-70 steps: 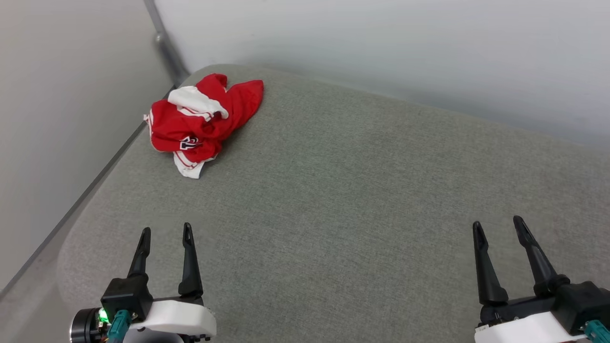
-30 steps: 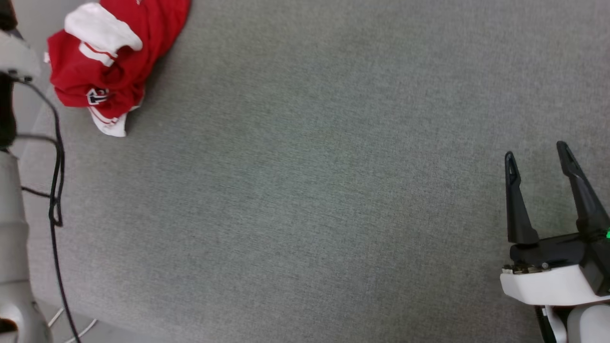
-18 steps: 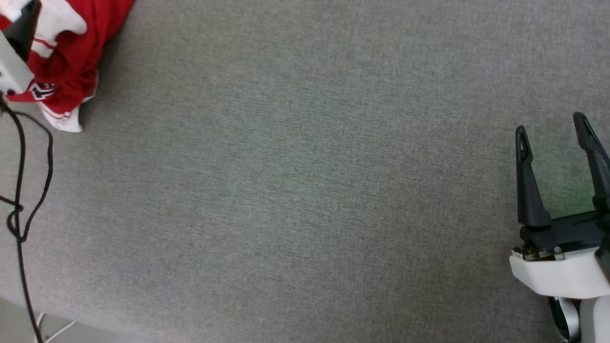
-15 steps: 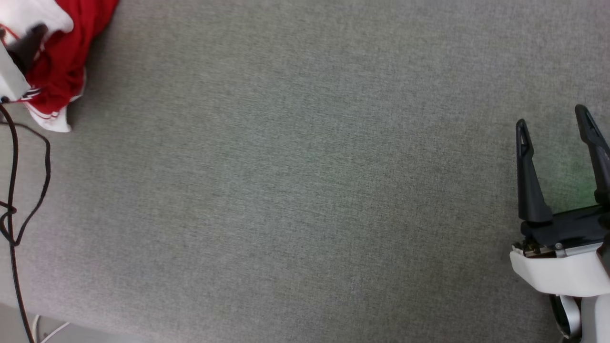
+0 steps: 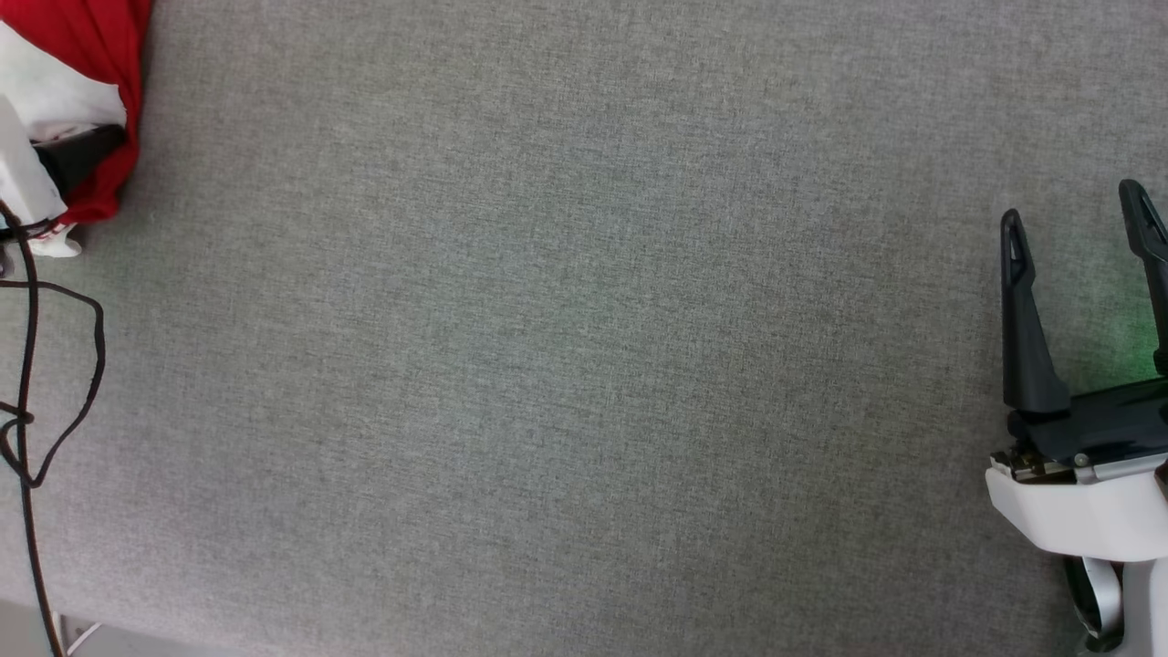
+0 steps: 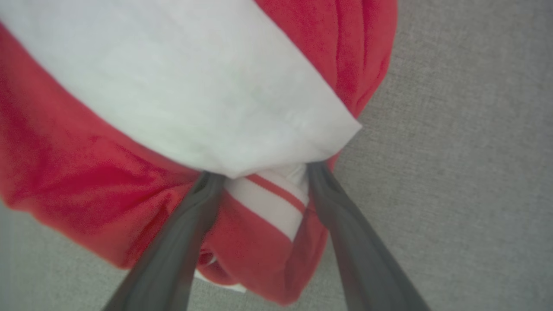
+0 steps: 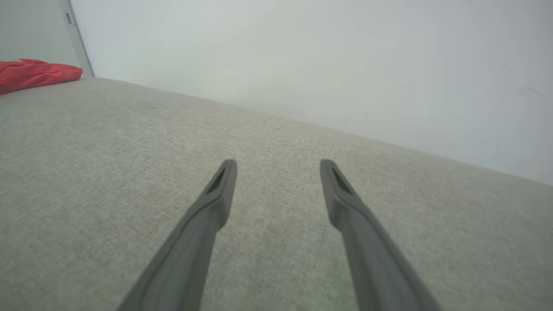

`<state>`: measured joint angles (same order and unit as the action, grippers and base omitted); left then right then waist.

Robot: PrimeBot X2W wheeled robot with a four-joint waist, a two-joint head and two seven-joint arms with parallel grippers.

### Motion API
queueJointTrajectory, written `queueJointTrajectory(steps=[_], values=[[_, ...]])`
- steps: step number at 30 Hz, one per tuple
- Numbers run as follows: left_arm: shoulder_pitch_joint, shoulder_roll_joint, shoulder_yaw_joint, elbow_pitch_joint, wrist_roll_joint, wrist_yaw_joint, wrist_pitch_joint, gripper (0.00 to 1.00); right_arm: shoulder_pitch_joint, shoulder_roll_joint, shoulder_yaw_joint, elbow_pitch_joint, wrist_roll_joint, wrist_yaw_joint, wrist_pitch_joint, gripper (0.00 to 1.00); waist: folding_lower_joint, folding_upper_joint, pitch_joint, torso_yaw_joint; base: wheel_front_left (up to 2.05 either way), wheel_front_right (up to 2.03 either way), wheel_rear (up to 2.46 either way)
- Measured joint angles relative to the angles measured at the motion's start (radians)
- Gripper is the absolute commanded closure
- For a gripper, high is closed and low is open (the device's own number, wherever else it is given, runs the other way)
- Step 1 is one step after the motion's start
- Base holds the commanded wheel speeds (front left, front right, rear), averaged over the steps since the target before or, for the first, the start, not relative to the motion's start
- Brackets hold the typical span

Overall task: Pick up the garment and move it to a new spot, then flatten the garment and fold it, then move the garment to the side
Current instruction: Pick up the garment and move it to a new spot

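1. Left gripper [image 6: 263,172], left wrist view: its two fingers stand moderately apart, not yet closed. Their tips are tucked under the edge of the white sleeve [image 6: 173,86], and the striped trim [image 6: 268,198] lies between them. The garment [image 6: 65,172] is bunched from 8 o'clock round to 1 o'clock, with bare grey cushion [image 6: 453,172] at 3 o'clock. This is the one view that gives the bite itself. The risk, as I judge it, is that closing here pinches just the sleeve and trim. The heavy body of the shirt would then hang and swing, or slip free on the lift.

2. Head view: the garment [image 5: 91,36] sits in the 10 o'clock corner, cut off by the frame. The left gripper [image 5: 87,151] is pressed against it, but how wide its fingers stand cannot be told from here. What this view adds is a loose black cable [image 5: 91,347] looping at 9 o'clock, which could snag as the arm carries the cloth. It also shows open cushion toward the centre. The right gripper [image 5: 1070,205] is at 3 o'clock, fingers wide and holding nothing.

3. Right wrist view: the right gripper [image 7: 278,164] is spread wide over bare cushion. The garment [image 7: 34,73] is a red strip at 10 o'clock, close to the wall [image 7: 302,65], so a high lift could brush it.
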<state>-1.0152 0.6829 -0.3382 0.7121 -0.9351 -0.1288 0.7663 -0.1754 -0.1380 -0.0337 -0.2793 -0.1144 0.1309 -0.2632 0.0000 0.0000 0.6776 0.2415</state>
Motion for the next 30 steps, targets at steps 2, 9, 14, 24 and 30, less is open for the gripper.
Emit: queueJointTrajectory(steps=[2,9,14,24,30], values=[[-0.004,0.003,-0.024,0.001,-0.001,0.001,-0.006,1.00,-0.004,0.000,-0.001,0.003,0.000,0.000,0.000,0.00,0.0000,0.0000,-0.003,0.001,0.00,0.00,0.00],[-0.062,0.059,-0.143,-0.058,0.007,0.000,-0.100,1.00,-0.004,0.014,0.009,0.029,0.011,0.000,0.000,0.00,0.0000,0.0000,-0.070,0.007,0.00,0.00,0.00],[-0.127,0.099,-0.221,-0.128,0.031,0.000,-0.140,1.00,0.007,0.041,0.027,0.050,0.022,0.000,0.000,0.00,0.0000,0.0000,-0.141,0.002,0.00,0.00,0.00],[-0.226,0.115,-0.423,-0.350,0.068,0.000,-0.185,1.00,0.040,0.078,0.033,0.072,0.050,0.000,0.000,0.00,-0.0001,0.0000,-0.273,-0.053,0.00,0.00,0.00],[-0.268,0.055,-0.544,-0.445,0.053,0.000,-0.214,1.00,0.053,0.084,0.031,0.077,0.063,0.000,0.000,0.00,-0.0001,0.0000,-0.310,-0.123,0.00,0.00,0.00]])
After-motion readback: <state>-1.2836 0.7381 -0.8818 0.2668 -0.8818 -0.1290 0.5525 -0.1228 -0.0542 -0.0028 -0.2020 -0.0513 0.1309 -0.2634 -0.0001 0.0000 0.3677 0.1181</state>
